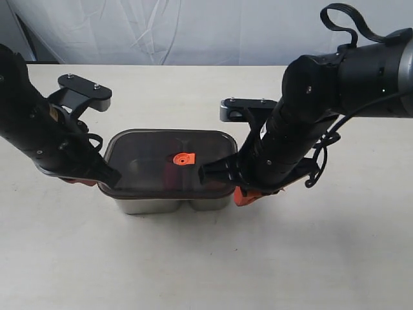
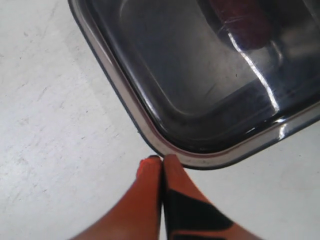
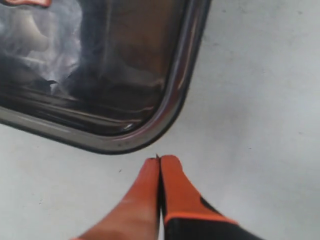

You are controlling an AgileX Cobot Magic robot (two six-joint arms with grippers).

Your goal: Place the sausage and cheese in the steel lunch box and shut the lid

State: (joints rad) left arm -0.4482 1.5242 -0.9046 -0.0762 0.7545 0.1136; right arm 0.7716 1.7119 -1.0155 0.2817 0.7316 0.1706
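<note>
The dark smoky lid with its orange valve tab lies on top of the steel lunch box in the middle of the table. Through the lid the red sausage shows dimly inside. A pale blurred shape under the lid may be the cheese; I cannot tell. My left gripper is shut and empty, its tips touching the lid's rim at a left corner. My right gripper is shut and empty, its tips just off a right corner.
Both arms hang low beside the box, the left arm on its left and the right arm on its right. The pale table carries no other loose objects. A white cloth backdrop hangs behind.
</note>
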